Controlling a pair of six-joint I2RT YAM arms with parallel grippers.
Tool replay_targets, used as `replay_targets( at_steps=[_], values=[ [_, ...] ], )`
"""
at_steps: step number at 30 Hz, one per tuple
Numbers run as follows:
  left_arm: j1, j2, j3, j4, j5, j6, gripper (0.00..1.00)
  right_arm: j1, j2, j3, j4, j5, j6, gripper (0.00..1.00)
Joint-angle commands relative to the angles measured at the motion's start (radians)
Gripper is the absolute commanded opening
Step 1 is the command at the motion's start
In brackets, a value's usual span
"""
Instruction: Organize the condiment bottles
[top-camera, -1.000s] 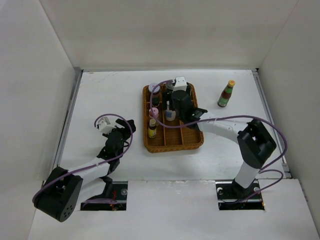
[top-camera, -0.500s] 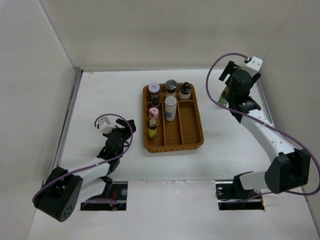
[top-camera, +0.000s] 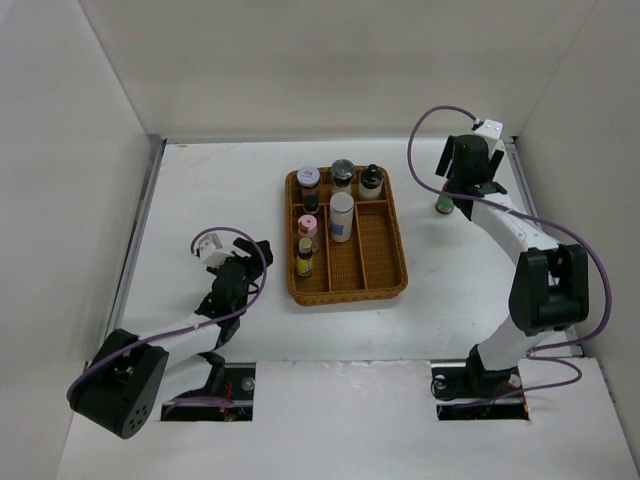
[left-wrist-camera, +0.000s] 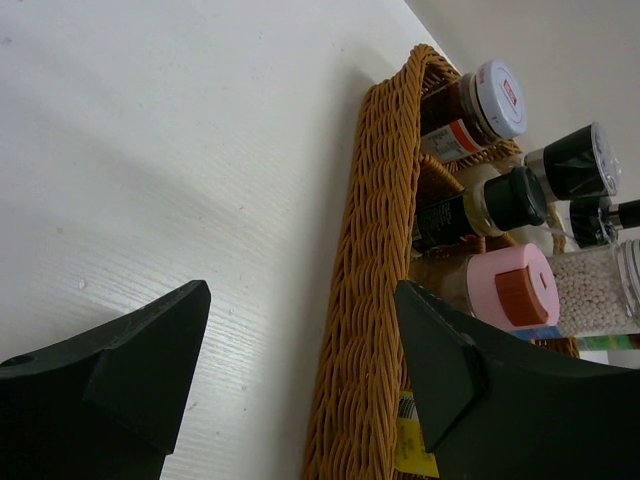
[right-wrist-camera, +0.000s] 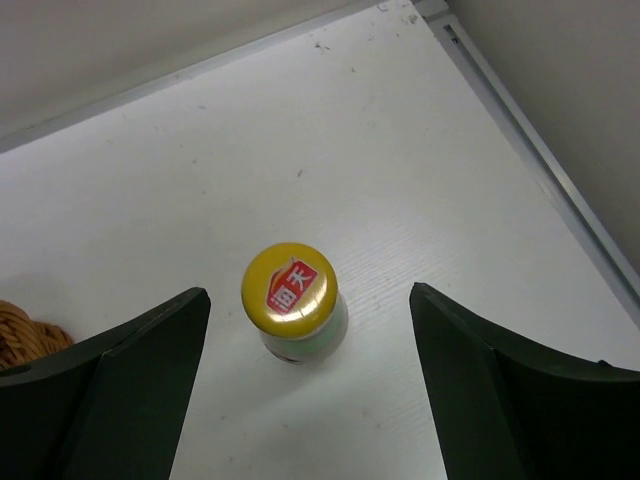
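Observation:
A yellow-capped sauce bottle (right-wrist-camera: 290, 292) stands upright on the white table at the back right; from above only its lower part (top-camera: 441, 205) shows beside the arm. My right gripper (right-wrist-camera: 308, 292) (top-camera: 462, 185) hovers over it, open, one jaw on each side and neither touching. Several condiment bottles stand in the wicker tray (top-camera: 382, 252): a tall white shaker (top-camera: 342, 217), a pink-capped one (top-camera: 308, 226), an amber one (top-camera: 304, 258) and dark-lidded ones (top-camera: 372, 180). My left gripper (left-wrist-camera: 302, 290) (top-camera: 257, 250) is open and empty, left of the tray rim (left-wrist-camera: 375, 250).
White walls close in the table on the left, back and right. A metal rail (right-wrist-camera: 540, 150) runs along the right edge close to the yellow-capped bottle. The tray's right compartment holds one bottle at its far end.
My right arm swung from over the tray to the back right and now sits above the yellow-capped bottle. The white shaker now shows standing in the tray. The left arm stayed put.

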Motion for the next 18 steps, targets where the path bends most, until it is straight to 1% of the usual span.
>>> replay_targets(
  at_steps=[1,4,8,11,13,15,16,18],
  values=[
    [0.0,0.007,0.034,0.06,0.009,-0.011,0.74,-0.013,0.016,0.073,0.048,-0.02,-0.019,0.84],
    [0.002,0.006,0.034,0.062,0.01,-0.011,0.74,-0.016,0.037,0.077,0.058,-0.02,-0.027,0.75],
    [0.002,0.012,0.035,0.062,0.01,-0.011,0.74,-0.022,0.077,0.108,0.045,-0.022,-0.036,0.6],
    [0.003,0.006,0.034,0.062,0.01,-0.011,0.74,-0.027,0.091,0.122,0.039,-0.023,-0.039,0.55],
    [0.003,0.007,0.034,0.062,0.01,-0.011,0.74,-0.028,0.095,0.135,0.033,-0.028,-0.042,0.45],
    [0.003,0.006,0.034,0.062,0.01,-0.011,0.74,-0.028,0.073,0.128,0.044,-0.019,-0.042,0.35],
    [0.003,0.007,0.034,0.062,0.01,-0.011,0.74,-0.027,0.051,0.12,0.056,-0.014,-0.043,0.33],
    [0.002,0.014,0.035,0.062,0.012,-0.011,0.74,-0.024,-0.005,0.096,0.096,0.009,-0.059,0.31]
  ],
)
